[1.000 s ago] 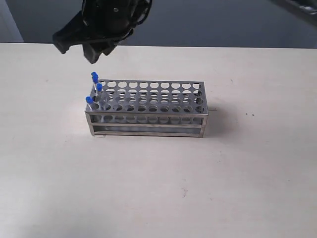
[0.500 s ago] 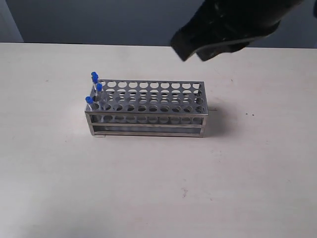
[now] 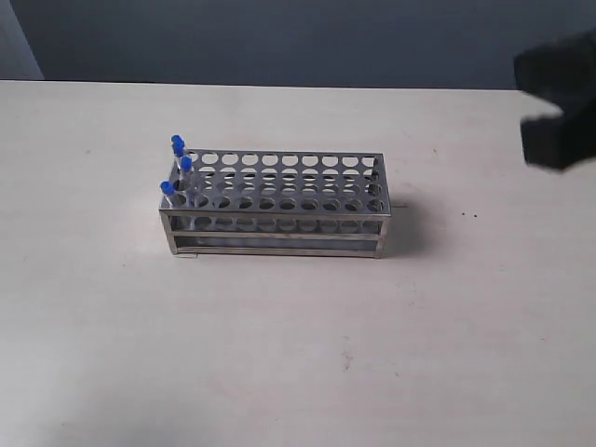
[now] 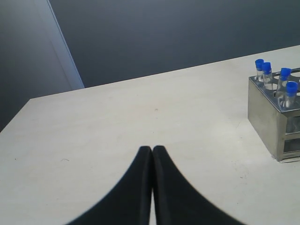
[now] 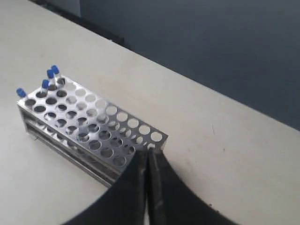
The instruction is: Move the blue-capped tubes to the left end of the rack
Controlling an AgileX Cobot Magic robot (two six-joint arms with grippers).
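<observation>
Your black right gripper (image 5: 147, 157) is retreating rightward, jaws closed on nothing. The 4 thin clear blue-capped tubes (image 3: 185, 164) are standing at the silver perforated metal rack's (image 3: 279, 216) left end, so you're likely finishing.

Lighting is even, diffuse and fairly bright on the pale table (image 3: 279, 354); the wall (image 3: 279, 37) behind is dark. The rack (image 3: 275, 200) casts a short, soft shadow toward the table's right edge. Its metal shows a mild sheen and no hard glare. In the exterior view the right gripper (image 3: 557, 112) is a smeared black mass without detail. In its wrist view the left gripper (image 4: 152, 149) is featureless black with soft edges. The blue-capped tubes (image 3: 177, 168) resolve chiefly as caps; the glass is barely discernible.
</observation>
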